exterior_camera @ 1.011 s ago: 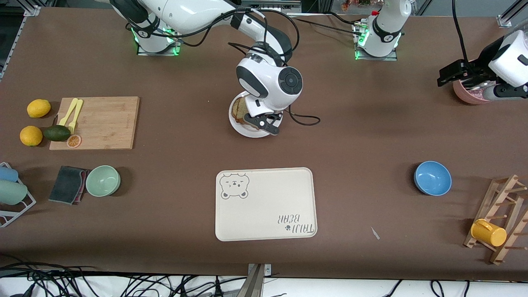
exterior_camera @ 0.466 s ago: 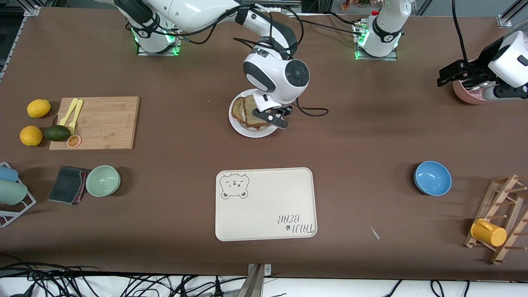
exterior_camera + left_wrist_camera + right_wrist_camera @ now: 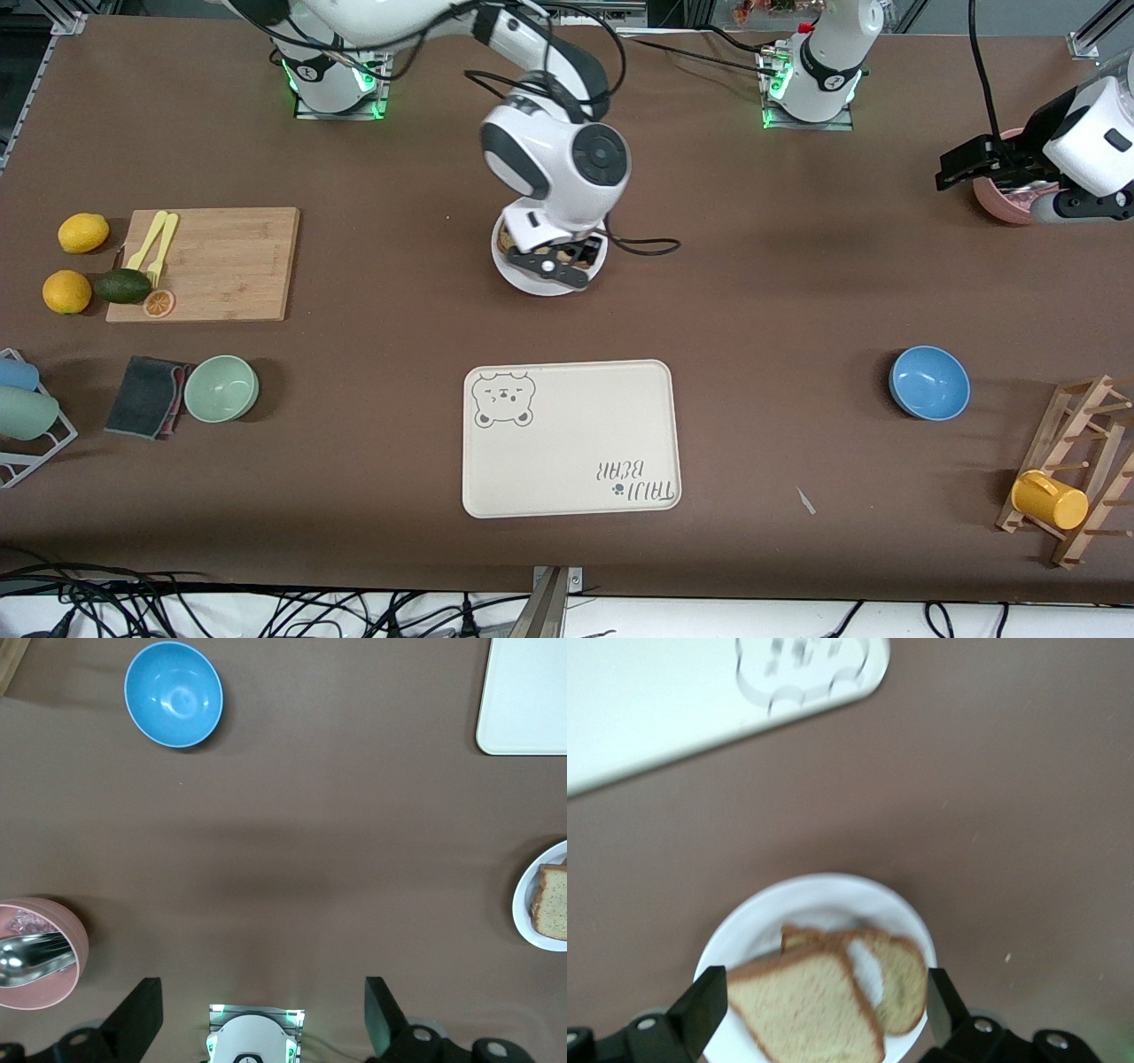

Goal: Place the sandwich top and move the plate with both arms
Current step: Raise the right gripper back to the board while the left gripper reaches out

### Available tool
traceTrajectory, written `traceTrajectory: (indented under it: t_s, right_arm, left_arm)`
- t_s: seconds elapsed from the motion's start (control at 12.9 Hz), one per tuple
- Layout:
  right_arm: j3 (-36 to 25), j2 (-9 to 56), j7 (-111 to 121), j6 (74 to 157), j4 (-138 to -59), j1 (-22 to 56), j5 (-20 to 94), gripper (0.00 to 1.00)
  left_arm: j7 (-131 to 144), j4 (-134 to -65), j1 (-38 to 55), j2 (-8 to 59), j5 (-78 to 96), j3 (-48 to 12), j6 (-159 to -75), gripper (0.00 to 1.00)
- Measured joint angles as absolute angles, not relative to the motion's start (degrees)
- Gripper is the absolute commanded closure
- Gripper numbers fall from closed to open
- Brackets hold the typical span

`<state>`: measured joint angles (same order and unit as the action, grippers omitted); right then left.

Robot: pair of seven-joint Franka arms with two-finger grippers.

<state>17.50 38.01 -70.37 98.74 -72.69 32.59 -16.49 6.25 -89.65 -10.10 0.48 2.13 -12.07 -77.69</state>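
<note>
The white plate (image 3: 532, 282) sits mid-table, farther from the front camera than the tray. In the right wrist view the plate (image 3: 824, 890) carries the sandwich top (image 3: 806, 1005), a plain tan slice lying askew on a lower slice that shows egg white (image 3: 899, 979). My right gripper (image 3: 558, 261) hangs over the plate, open, its fingers (image 3: 700, 1010) on either side of the bread and holding nothing; it hides the bread in the front view. My left gripper (image 3: 961, 164) waits open and empty over the table beside the pink bowl (image 3: 997, 199). The left wrist view also shows the plate (image 3: 524, 904).
A cream bear tray (image 3: 571, 439) lies nearer the front camera than the plate. A blue bowl (image 3: 928, 382) and a wooden rack with a yellow mug (image 3: 1050, 499) stand toward the left arm's end. A cutting board (image 3: 213, 263), lemons and a green bowl (image 3: 221, 388) are toward the right arm's end.
The right gripper let go of the bread and rose, staying over the plate. The left arm has barely moved.
</note>
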Motion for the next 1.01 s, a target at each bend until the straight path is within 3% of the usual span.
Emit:
traceTrajectory:
  t_s: [0.39,0.7,1.01]
  right_arm:
    - [12.34,25.57,-58.29,106.30,-82.30,20.77,-5.27,0.01]
    - [5.55,18.64,-42.71,106.33,-87.12,17.67,-0.39,0.00]
    - [4.60,12.70,-23.82,102.10,-91.15,10.55,-0.29,0.00]
  left_arm:
    - [6.25,-89.67,-9.75,3.32,2.14,-12.82,-80.25,0.00]
    - [6.28,-89.69,-9.69,5.39,2.14,-13.10,-83.23,0.00]
    - [6.59,-90.13,-8.62,8.45,2.14,-13.70,-85.97,0.00]
